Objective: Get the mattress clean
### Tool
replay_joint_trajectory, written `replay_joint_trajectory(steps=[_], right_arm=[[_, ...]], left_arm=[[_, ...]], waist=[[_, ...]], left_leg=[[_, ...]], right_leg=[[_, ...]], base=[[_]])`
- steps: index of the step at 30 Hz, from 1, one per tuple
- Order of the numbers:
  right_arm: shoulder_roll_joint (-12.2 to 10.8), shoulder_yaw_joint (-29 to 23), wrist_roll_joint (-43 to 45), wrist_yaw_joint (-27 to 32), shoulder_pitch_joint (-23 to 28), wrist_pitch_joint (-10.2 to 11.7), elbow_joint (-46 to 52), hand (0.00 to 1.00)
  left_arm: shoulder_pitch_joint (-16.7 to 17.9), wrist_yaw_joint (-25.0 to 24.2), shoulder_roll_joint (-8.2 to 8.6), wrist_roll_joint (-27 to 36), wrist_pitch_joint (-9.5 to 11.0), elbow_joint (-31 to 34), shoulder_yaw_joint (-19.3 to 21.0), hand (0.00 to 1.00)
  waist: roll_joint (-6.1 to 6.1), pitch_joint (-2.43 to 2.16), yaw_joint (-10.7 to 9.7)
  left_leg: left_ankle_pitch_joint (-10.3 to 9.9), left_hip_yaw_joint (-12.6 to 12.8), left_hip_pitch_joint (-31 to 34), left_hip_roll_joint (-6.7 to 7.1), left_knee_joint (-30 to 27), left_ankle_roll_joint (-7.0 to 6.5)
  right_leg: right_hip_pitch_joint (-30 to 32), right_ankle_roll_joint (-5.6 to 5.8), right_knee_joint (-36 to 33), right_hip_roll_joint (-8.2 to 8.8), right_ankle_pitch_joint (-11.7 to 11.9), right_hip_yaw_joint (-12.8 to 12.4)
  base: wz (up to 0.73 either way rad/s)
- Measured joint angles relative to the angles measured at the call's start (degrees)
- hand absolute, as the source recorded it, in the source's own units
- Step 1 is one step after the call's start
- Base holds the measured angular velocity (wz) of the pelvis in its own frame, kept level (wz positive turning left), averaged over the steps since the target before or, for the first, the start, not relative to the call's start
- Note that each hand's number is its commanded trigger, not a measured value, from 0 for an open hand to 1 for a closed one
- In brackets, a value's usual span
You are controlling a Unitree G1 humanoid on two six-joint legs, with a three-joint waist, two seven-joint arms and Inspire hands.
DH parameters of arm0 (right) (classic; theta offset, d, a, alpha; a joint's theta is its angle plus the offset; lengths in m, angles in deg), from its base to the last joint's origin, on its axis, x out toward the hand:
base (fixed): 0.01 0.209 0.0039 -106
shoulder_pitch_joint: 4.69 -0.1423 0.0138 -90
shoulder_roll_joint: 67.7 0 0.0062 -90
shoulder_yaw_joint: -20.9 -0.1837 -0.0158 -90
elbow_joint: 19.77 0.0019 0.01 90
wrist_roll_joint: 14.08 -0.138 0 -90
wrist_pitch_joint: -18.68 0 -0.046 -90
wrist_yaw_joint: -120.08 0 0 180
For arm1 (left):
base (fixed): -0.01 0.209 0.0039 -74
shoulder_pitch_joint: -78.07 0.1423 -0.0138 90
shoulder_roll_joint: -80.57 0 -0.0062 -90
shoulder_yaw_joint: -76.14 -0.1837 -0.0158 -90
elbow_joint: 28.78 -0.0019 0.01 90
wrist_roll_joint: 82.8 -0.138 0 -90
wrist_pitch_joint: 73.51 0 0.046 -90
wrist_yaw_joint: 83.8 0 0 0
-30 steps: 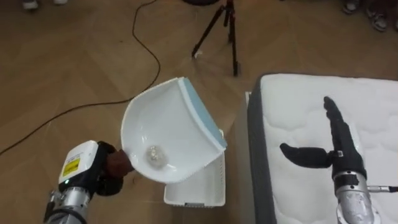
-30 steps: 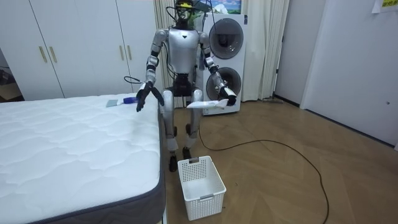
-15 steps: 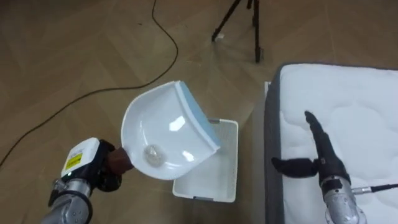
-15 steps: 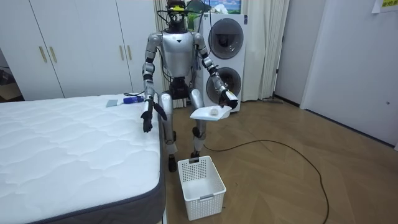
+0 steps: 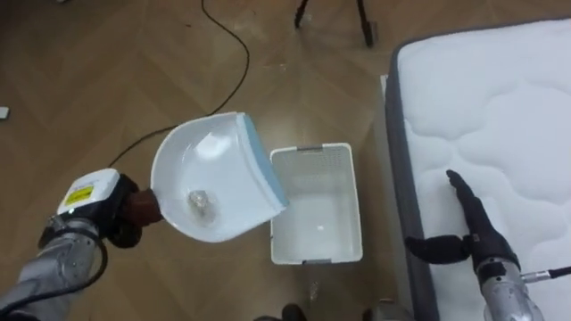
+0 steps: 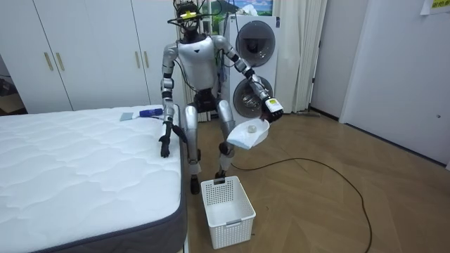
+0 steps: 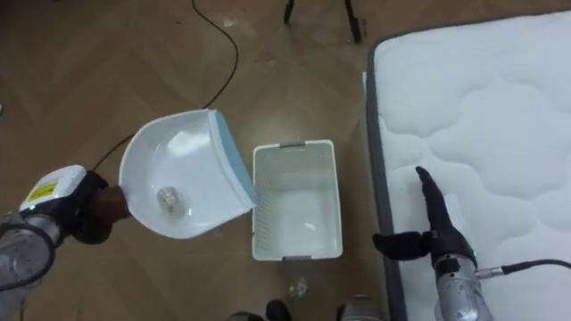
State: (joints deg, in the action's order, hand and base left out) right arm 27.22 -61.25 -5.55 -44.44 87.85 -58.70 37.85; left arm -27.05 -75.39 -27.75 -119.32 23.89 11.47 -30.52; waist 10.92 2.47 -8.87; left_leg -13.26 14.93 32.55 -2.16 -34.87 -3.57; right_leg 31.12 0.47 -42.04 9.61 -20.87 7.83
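At the centre left of the left eye view, the left hand [image 5: 125, 223] has its fingers curled round the brown handle of a white dustpan [image 5: 210, 183]. A small crumpled wad [image 5: 198, 203] lies in the pan, near the handle end. The pan's blue-edged lip overlaps the left rim of a white basket [image 5: 311, 148], which stands on the wooden floor just beside the bed [image 5: 500, 116]. At the lower right, the right hand [image 5: 468, 236] reaches over the mattress edge. Its fingers are straight, its thumb is spread, and it holds nothing. At the top of the frame a dark cable [image 5: 236, 45] loops across the floor beside tripod legs [image 5: 361, 18].

The room view adds height. There the dustpan [image 6: 247, 135] hangs tilted in the air, well above the basket [image 6: 226, 211] and a little toward the room view's right. The robot stands upright at the bed's corner with its right hand low over the mattress. That view also takes in a small blue thing [image 6: 148, 112] and a grey one [image 6: 126, 116] lying on the far end of the bed. Behind the robot are stacked laundry machines [image 6: 252, 67], and white wardrobes [image 6: 84, 49] fill the upper left.
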Motion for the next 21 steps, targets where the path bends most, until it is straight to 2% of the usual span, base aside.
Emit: replay_joint_trajectory(steps=[1, 3, 5, 6, 8, 11, 14, 17, 21], right_arm=[[0.3, 0.07, 0.51, -0.04, -0.24, 0.11, 0.02, 0.0], [1.52, 0.66, 1.14, 0.0, -0.23, 0.65, 0.15, 0.0], [2.75, 1.65, 1.17, 0.64, -0.38, 1.12, 1.4, 0.0], [2.98, 1.81, 1.05, 0.76, -0.3, 1.16, 1.81, 0.0], [4.11, 2.6, 1.0, 1.26, -0.35, 1.51, 2.79, 0.0], [4.25, 3.53, 0.79, 2.19, -0.49, 1.62, 3.67, 0.0], [5.08, 4.14, 0.81, 2.24, -0.94, 2.31, 4.41, 0.0], [6.01, 6.04, 0.69, 2.34, -1.9, 2.35, 4.66, 0.0], [6.43, 6.23, 0.7, 1.89, -1.97, 2.29, 5.73, 0.0]], left_arm=[[-0.3, -0.26, -1.2, -0.34, -0.41, -0.58, -1.26, 1.0], [-0.67, -0.51, -2.09, -0.71, -1.28, -0.96, -2.44, 1.0], [-0.88, -0.97, -3.58, -0.49, -2.09, -1.25, -4.63, 1.0], [-1.09, -1.4, -3.76, -0.44, -2.32, -1.58, -5.17, 1.0], [-1.28, -2.77, -4.45, -0.19, -2.65, -2.21, -6.46, 1.0], [-1.78, -3.27, -6.12, -0.6, -2.67, -3.41, -8.73, 1.0], [-2.08, -3.88, -7.84, -1.85, -2.68, -3.94, -9.21, 1.0], [-4.33, -3.97, -10.88, -1.72, -3.25, -5.55, -12.73, 1.0], [-5.7, -3.93, -12.24, -1.91, -3.8, -5.6, -12.91, 1.0]], waist=[[0.56, 0.13, -0.45], [1.72, 0.15, -0.89], [2.88, 0.29, -2.08], [3.11, 0.31, -2.29], [4.44, 0.33, -3.32], [4.83, 0.24, -4.02], [5.63, 0.51, -4.46], [6.14, 0.6, -5.19], [6.59, 0.52, -5.08]], left_leg=[[-0.17, 0.46, -0.17, -0.01, 0.11, -0.27], [-0.37, 1.11, -0.24, 0.19, 0.35, -0.54], [-0.27, 2.1, -0.69, 1.15, 1.06, -0.84], [-0.22, 2.4, -0.94, 1.45, 1.31, -0.93], [-0.15, 3.13, -1.46, 2.13, 1.79, -1.06], [-0.04, 4.64, -2.31, 2.61, 2.33, -1.24], [-0.04, 5.52, -2.05, 2.55, 2.33, -1.25], [-0.05, 6.23, -2.06, 2.61, 2.31, -1.24], [-0.05, 7.07, -2.19, 2.54, 2.93, -1.24]], right_leg=[[0.16, 0.06, -0.22, 0.11, -0.03, -0.23], [0.71, 0.32, -0.72, 0.22, -0.18, -0.84], [1.6, 0.88, -2.09, 1.11, -0.75, -2.09], [1.7, 0.97, -2.47, 1.38, -0.93, -2.4], [1.96, 1.27, -3.24, 1.98, -1.46, -3.08], [2.61, 1.47, -4.57, 2.35, -2.19, -4.71], [3.6, 1.45, -4.95, 2.32, -2.2, -5.42], [4.3, 1.36, -5.72, 2.39, -2.31, -6.09], [4.98, 1.29, -5.88, 2.25, -2.35, -6.84]], base=[[-0.17], [-0.13], [-0.04], [0.0], [0.0], [-0.07], [-0.12], [-0.07], [-0.1]])
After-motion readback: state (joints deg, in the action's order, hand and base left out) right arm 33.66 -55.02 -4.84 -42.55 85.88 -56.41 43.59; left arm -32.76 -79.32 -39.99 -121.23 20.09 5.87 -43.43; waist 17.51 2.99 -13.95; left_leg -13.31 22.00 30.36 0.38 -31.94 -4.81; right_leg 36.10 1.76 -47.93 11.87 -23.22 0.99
